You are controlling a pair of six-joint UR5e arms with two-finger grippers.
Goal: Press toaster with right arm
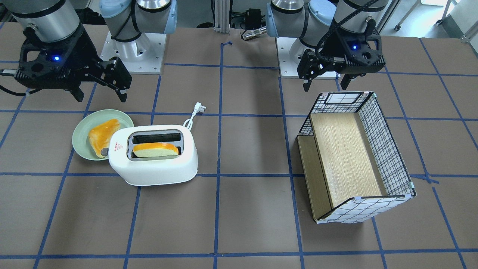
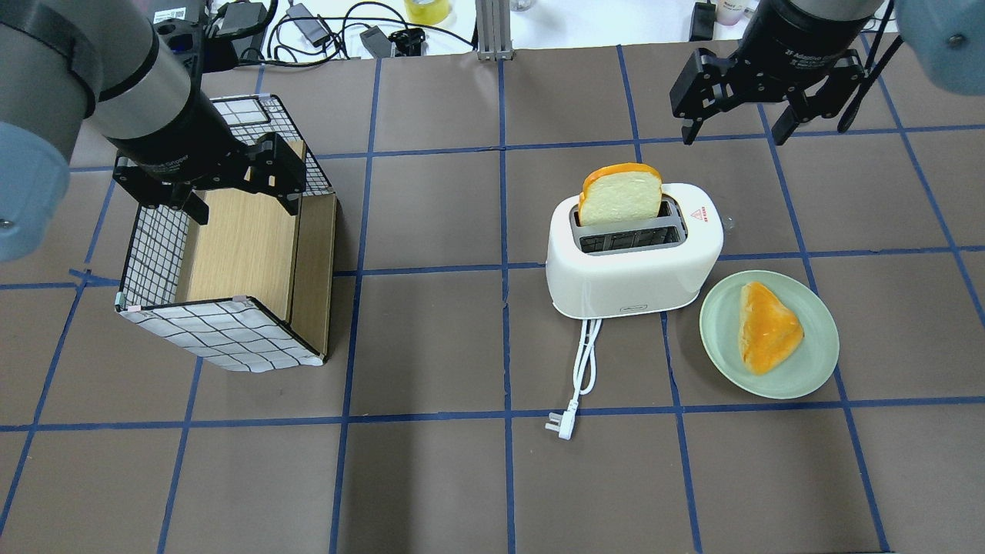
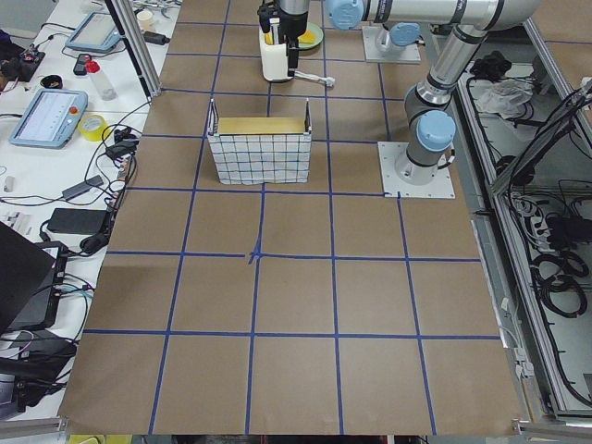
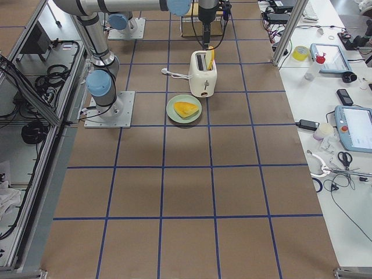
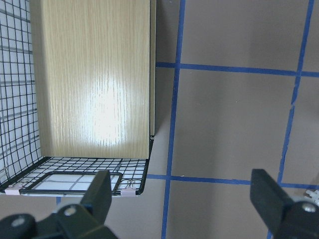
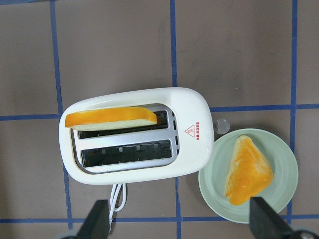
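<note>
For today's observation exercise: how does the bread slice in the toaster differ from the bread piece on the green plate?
The bread slice stands upright in one slot of the toaster; the bread piece lies flat on the green plate. The slice is squarish with a pale face; the piece is triangular and orange on top. Both have orange crust.

1. I'm counting one toaster (image 2: 635,261) on the worktop (image 2: 431,492).
2. I'm seeing two bread pieces: a slice (image 2: 620,196) and a wedge (image 2: 768,327).
3. I'm counting one green plate (image 2: 814,363).
4. I'm seeing one wire basket (image 2: 223,338).
5. I'm watching two grippers: the left gripper (image 2: 245,206) and the right gripper (image 2: 732,138).
</note>
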